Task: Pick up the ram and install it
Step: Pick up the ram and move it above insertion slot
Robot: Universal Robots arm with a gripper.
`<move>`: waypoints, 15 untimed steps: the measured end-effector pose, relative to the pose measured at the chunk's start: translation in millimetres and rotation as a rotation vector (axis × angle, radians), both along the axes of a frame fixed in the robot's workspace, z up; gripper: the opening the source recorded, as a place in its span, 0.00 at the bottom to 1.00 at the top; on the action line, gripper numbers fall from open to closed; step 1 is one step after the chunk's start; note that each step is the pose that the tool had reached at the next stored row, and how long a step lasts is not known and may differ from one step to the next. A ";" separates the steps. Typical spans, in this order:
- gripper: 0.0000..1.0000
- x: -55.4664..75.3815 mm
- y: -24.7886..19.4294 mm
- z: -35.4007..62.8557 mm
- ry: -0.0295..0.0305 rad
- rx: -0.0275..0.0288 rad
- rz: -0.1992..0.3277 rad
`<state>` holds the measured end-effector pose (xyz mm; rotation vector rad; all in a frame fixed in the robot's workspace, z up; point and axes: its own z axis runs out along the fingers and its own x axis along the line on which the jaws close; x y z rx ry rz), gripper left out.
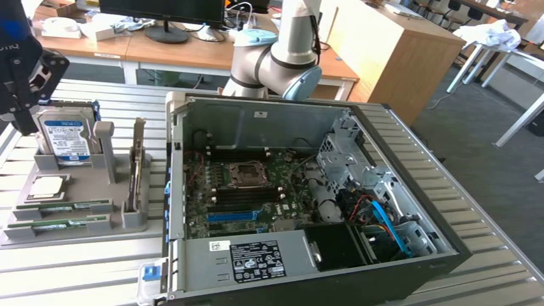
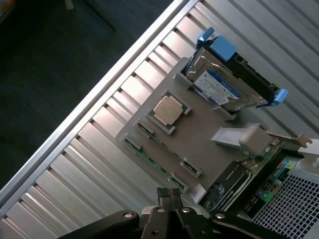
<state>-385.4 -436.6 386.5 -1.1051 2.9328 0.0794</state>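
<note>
Ram (image 2: 154, 163): sits in its slot at the grey tray's (image 2: 204, 142) edge, nearest the fingers (image 2: 169, 196), untouched. Fingers pinched shut, empty, hovering above. Step, I judge: approach for the pick. A grasp calls for opening and squaring to the stick. Beyond: second ram (image 1: 66, 206), one processor (image 2: 169, 110), one hard drive (image 2: 222, 87).

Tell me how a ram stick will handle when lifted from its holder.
The ram is a thin, narrow board, so probably stiff and light. It seems to stand on its long edge between end brackets of the grey holder, so it may tip once freed. Being bare circuit board, it is likely fragile.
</note>
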 end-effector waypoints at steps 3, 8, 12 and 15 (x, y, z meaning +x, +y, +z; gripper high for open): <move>0.10 0.0 0.0 -0.2 0.0001 0.0000 0.038; 0.10 0.0 0.0 -0.4 0.0001 -0.0001 0.107; 0.10 0.0 0.0 -0.6 0.0000 -0.0001 0.161; 0.10 0.0 0.0 -0.7 0.0001 -0.0001 0.202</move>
